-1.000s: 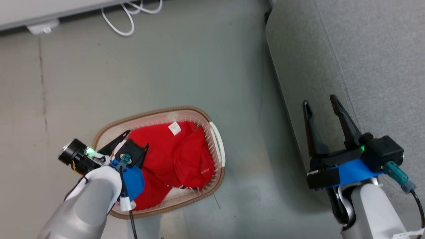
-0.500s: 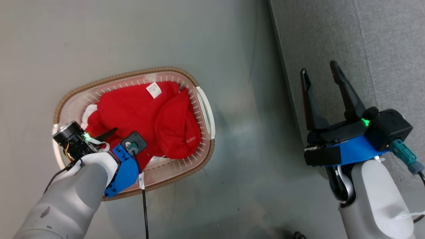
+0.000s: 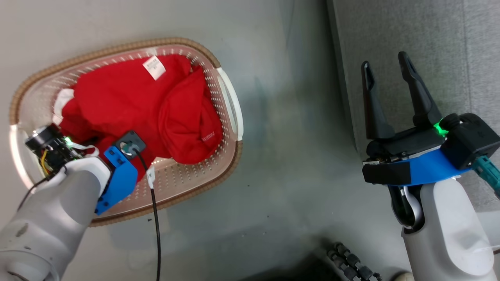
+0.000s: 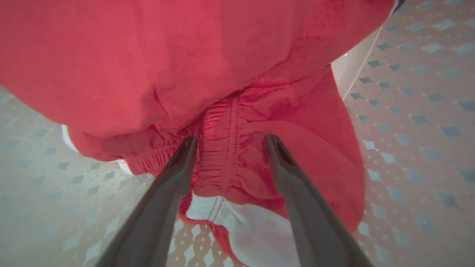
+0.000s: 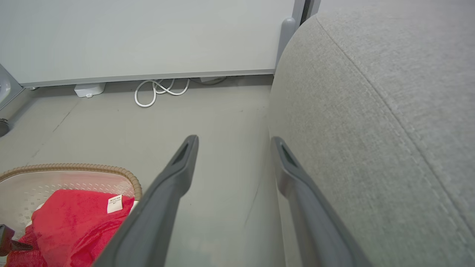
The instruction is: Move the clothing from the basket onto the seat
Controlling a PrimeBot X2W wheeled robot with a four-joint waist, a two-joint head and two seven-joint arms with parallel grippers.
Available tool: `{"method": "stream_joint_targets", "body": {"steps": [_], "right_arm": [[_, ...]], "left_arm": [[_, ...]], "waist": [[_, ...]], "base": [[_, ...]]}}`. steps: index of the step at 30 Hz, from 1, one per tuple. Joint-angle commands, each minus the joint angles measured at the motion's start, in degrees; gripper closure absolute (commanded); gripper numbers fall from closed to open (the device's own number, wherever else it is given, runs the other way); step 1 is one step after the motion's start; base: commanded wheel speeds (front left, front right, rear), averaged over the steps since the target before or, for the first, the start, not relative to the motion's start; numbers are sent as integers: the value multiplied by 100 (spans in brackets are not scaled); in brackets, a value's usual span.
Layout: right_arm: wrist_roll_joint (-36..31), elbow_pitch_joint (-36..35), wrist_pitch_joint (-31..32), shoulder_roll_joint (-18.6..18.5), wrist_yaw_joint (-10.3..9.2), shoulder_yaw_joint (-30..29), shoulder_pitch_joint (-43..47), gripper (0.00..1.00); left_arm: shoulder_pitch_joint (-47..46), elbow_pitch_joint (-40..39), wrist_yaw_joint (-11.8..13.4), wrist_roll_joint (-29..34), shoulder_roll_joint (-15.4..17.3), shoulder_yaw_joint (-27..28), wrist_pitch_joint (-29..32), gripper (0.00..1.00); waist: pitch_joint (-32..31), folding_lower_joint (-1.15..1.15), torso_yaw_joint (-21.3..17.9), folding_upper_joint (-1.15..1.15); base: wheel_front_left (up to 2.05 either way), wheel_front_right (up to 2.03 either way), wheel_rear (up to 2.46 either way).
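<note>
The left pincer (image 4: 231, 142) stands wide, deep in the basket (image 3: 117, 47), its two dark fingers straddling a ribbed red fold of the clothing (image 3: 129, 101) without yet clamping it. All the clothing lies heaped inside the basket, a white label (image 3: 154, 67) on top near the far rim and a patch of white trim just beneath the fingers. The basket sits on the grey floor (image 3: 289, 156), on the robot's left. Across a bare strip of floor, the right pincer (image 3: 385, 64) hangs equally wide and empty, just beside the edge of the seat (image 3: 429, 35), which carries no clothing. Beyond, in the right wrist view, a white cable (image 5: 156, 91) lies coiled at the foot of a pale wall. The step in hand appears to be the first grasp. The next move seems to call for closing the left pincer firmly on the gathered fold. It must then lift high enough for the trailing cloth to clear the rim before the swing across to the seat.
</note>
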Motion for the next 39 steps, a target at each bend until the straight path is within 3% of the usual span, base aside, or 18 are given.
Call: {"method": "stream_joint_targets", "body": {"steps": [1, 10, 11, 12, 18, 25, 39], "right_arm": [[10, -42, -22, -6, 1, -22, -84, 0], [43, -157, -22, -6, 1, -60, -150, 0], [48, -159, -22, -6, 1, -63, -155, 0], [55, -162, -22, -6, 1, -66, -155, 0], [70, -119, -22, -6, 1, -77, -180, 0], [23, -68, -22, -6, 1, -158, -145, 0], [-334, 123, -22, -11, 1, -423, 218, 0]], "left_arm": [[-125, -14, -3, -90, 66, -65, 63, 0], [-301, -161, -3, -495, 230, -525, 426, 3], [-307, -169, -3, -509, 233, -559, 485, 56], [-326, -187, -3, -523, 239, -584, 521, 100], [-342, -326, -3, -621, 248, -671, 597, 100], [-333, -511, -3, -777, 168, -710, 281, 100], [-225, -550, 3, -1232, -593, -608, -1336, 100]], "waist": [[180, -1, -60, 0], [484, -1, -116, 0], [496, -1, -118, 0], [504, -1, -119, 0], [450, -1, -90, 0], [134, -1, 55, 0], [-1233, -1, 816, 0]], "base": [[0, 0, 0], [0, 0, 0], [0, 0, 0], [0, 0, 0], [0, 0, 0], [0, 0, 0], [0, 0, 0]]}}
